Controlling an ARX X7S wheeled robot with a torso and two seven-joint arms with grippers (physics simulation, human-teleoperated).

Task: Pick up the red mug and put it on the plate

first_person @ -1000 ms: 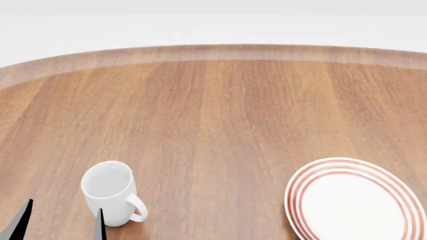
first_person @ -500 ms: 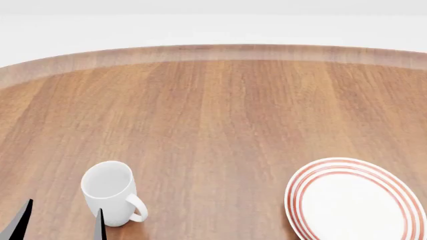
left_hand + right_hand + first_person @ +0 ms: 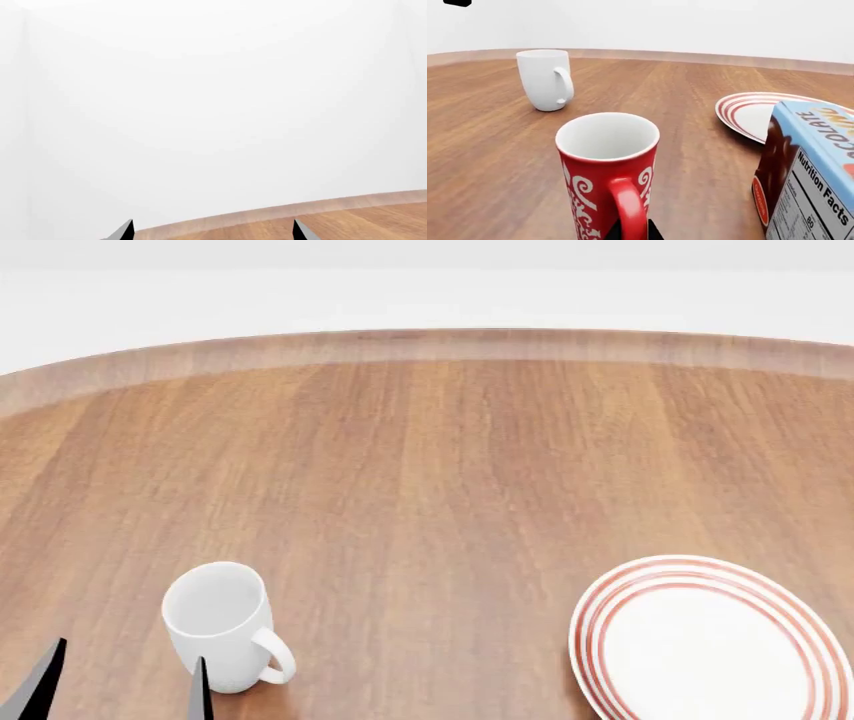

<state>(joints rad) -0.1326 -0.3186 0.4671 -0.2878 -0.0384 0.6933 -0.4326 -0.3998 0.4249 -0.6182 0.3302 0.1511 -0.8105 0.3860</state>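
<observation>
The red mug, tall with white swirls and a white inside, stands upright on the wooden table in the right wrist view, its handle toward the camera. My right gripper has its dark jaw tips close on both sides of the handle, shut on it. The plate, white with red rings, lies beyond the mug; in the head view it is at the lower right. The red mug and right gripper are out of the head view. My left gripper is open and empty beside the white mug; its tips also show in the left wrist view.
A plain white mug stands upright at the lower left, also seen in the right wrist view. A blue carton with a nutrition label stands close beside the red mug, on the near side of the plate. The round table's far edge curves across the back.
</observation>
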